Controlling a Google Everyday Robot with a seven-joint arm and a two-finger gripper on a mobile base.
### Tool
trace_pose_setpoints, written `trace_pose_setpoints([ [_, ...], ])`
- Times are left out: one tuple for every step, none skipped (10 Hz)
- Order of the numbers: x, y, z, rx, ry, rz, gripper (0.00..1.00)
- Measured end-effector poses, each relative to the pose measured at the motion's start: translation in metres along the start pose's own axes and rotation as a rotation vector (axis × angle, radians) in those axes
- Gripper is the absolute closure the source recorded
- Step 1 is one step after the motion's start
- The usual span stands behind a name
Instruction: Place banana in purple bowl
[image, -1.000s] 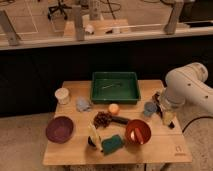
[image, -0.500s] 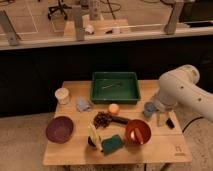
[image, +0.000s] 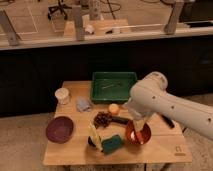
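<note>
Banana (image: 93, 133), your target, sits near the front of the wooden table (image: 75, 152). It is pale yellow and slim, lying roughly front to back, and its near end is over a small dark object (image: 92, 144) that you cannot identify. The purple bowl (image: 59, 129) is on the left of the view, near the banana but not touching it.

You have clutter close on the other sides. A green sponge (image: 113, 143) lies just beside the banana on its right. A dark brown cluster (image: 102, 119) sits just behind it, and a small orange fruit (image: 114, 108) is a little further back. Behind those you see a grey-blue cloth (image: 83, 104), a white cup (image: 62, 95) and a green tray (image: 114, 75) at the back edge of the table.

Your gripper (image: 136, 120) is at the end of the white arm (image: 165, 102) that reaches in from the right of the view. It hangs over the middle of the red bowl (image: 145, 136), where an orange-yellow stick (image: 138, 132) shows. You cannot tell whether the gripper is open or closed. It is well apart from the banana, and the sponge lies between the red bowl and the banana. A black object (image: 168, 121) lies on the right of the table, partly hidden by the arm.
</note>
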Motion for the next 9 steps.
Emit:
trace_pose_setpoints([
  [-0.028,-0.005,0.002,0.009,-0.030,-0.093,0.20],
  [-0.050,-0.005,0.002,0.018,-0.074,-0.176,0.20],
  [-0.073,-0.004,0.002,0.037,-0.116,-0.276,0.20],
  [-0.086,-0.003,0.001,0.048,-0.140,-0.332,0.20],
  [-0.094,-0.004,0.000,0.055,-0.152,-0.362,0.20],
  [-0.097,-0.003,0.000,0.058,-0.158,-0.376,0.20],
  [-0.096,-0.003,0.000,0.059,-0.158,-0.374,0.20],
  [-0.096,-0.003,0.000,0.059,-0.158,-0.374,0.20],
  [-0.097,-0.004,0.000,0.058,-0.158,-0.377,0.20],
])
